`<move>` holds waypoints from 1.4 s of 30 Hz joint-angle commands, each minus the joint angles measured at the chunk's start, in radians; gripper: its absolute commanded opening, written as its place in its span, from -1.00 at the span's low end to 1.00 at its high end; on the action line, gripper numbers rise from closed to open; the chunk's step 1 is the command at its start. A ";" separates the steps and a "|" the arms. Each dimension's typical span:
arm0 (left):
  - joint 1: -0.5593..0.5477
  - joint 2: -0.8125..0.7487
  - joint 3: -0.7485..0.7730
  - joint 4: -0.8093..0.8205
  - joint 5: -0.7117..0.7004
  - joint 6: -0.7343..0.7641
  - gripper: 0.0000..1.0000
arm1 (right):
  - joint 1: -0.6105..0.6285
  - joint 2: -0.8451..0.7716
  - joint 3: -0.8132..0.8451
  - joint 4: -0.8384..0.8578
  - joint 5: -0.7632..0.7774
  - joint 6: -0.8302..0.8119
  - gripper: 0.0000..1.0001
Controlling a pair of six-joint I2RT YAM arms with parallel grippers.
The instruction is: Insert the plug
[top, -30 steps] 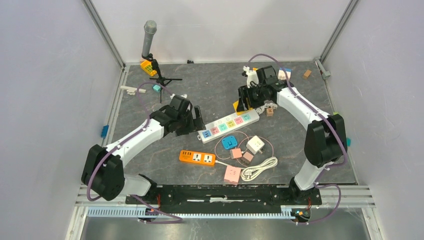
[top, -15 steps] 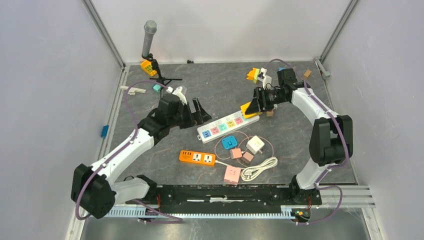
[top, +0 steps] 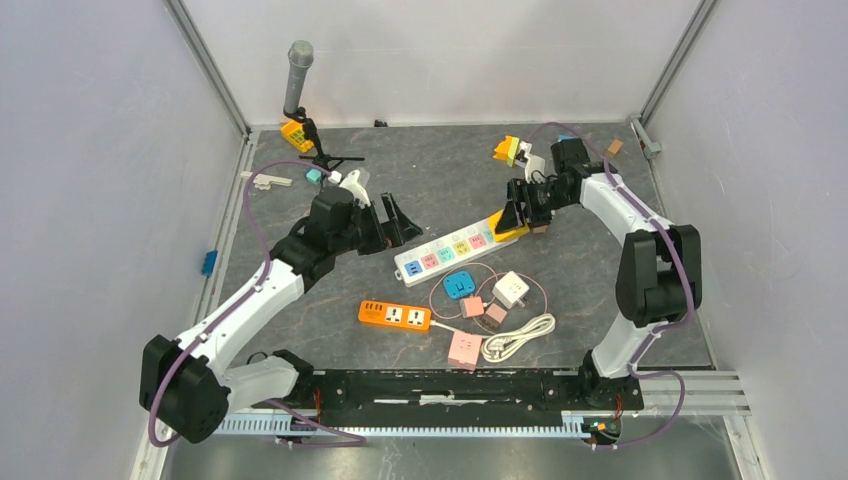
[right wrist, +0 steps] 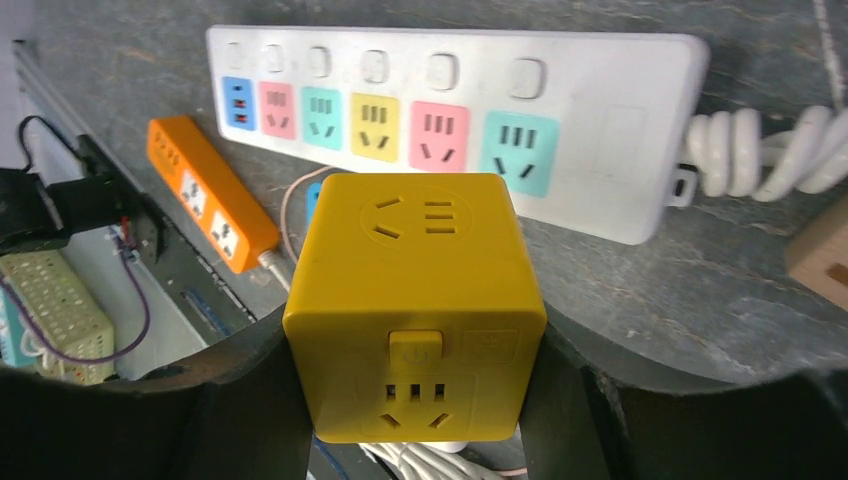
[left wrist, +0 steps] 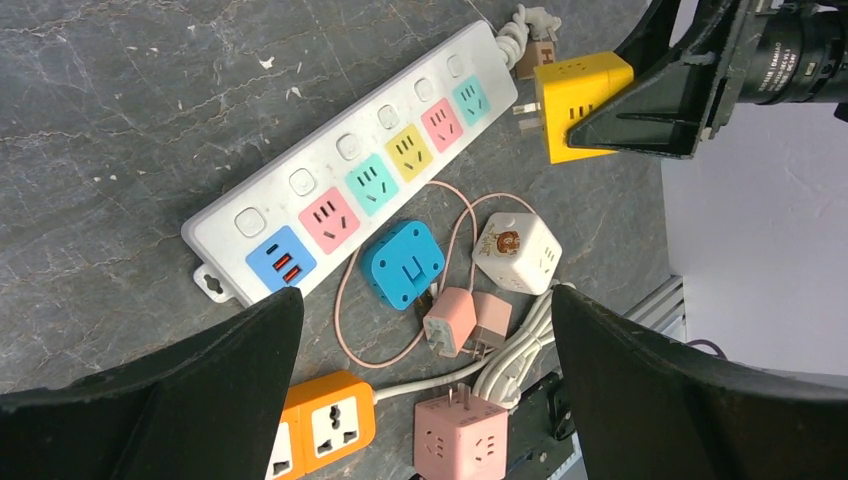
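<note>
Two arms flank the white power strip [top: 458,248]. At its blue end we note the left gripper [top: 390,225] spread wide and empty, probably placed to steady it. The yellow cube plug [right wrist: 415,300] hangs near the cord end, prongs facing the sockets, clamped in the right gripper [top: 512,215] for insertion.

power strip cord [right wrist: 760,150] cut off, orange strip [left wrist: 330,425] cropped

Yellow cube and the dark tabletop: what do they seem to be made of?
The yellow cube socket is likely moulded plastic, matte to satin: rounded edges, embossed socket marks. The tabletop looks like dark grey stone or slate, matte, with pale veins and scratches; it could equally be a printed mat.
</note>
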 commanded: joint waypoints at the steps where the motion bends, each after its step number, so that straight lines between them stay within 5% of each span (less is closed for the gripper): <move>1: 0.004 0.011 0.005 0.003 0.008 -0.041 0.99 | 0.009 0.033 0.092 -0.043 0.113 0.001 -1.00; 27: 0.007 0.104 0.015 0.018 0.025 -0.075 0.99 | 0.124 0.191 0.272 -0.125 0.343 -0.016 -1.00; 42: 0.011 0.118 0.002 0.023 0.029 -0.076 0.99 | 0.141 0.190 0.241 -0.129 0.332 -0.037 -1.00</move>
